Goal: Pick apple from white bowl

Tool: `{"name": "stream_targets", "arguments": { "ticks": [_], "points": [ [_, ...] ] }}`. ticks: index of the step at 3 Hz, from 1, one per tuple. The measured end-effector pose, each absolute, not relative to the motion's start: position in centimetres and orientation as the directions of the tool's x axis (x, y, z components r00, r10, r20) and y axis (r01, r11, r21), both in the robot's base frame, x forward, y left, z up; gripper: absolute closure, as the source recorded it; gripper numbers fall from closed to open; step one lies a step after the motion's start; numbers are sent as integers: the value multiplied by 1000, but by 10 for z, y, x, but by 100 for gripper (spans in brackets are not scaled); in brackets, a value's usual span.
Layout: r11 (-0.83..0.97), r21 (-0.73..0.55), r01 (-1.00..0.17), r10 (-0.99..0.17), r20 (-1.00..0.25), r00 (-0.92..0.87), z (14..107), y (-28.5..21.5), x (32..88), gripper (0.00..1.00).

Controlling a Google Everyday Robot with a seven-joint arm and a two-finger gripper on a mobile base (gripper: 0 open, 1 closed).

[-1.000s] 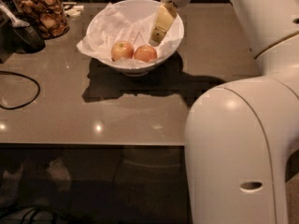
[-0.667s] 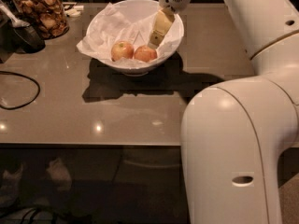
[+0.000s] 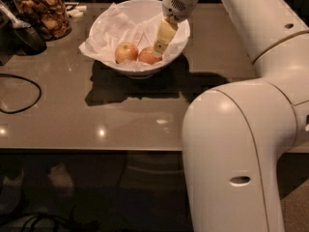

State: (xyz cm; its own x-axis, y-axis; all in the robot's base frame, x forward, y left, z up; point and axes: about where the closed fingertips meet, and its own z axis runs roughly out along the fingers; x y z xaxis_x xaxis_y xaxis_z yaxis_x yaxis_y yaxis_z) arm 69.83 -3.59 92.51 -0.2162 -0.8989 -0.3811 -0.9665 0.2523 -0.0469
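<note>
The white bowl, lined with crumpled white paper, stands at the back of the table. Two apples lie in it. The reddish-orange apple is on the right and a paler apple is on the left. My gripper reaches down into the bowl from the upper right. Its yellowish tip is right above the reddish-orange apple, at or very near its top right side. The apple rests on the paper.
A glass jar of brown snacks stands at the back left, with a dark utensil beside it. A black cable loops on the table's left. My white arm fills the right foreground.
The gripper has dropped a little lower into the bowl, closer to the reddish-orange apple. Both apples stay in place.
</note>
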Motion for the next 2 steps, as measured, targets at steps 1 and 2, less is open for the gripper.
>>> {"name": "stream_targets", "arguments": {
  "ticks": [1,2],
  "points": [
    [246,-28,-969,-903,-371,-219,917,-31,698,21],
    [233,-13,-972,-907,-363,-212,911,-25,696,25]
  ]
}}
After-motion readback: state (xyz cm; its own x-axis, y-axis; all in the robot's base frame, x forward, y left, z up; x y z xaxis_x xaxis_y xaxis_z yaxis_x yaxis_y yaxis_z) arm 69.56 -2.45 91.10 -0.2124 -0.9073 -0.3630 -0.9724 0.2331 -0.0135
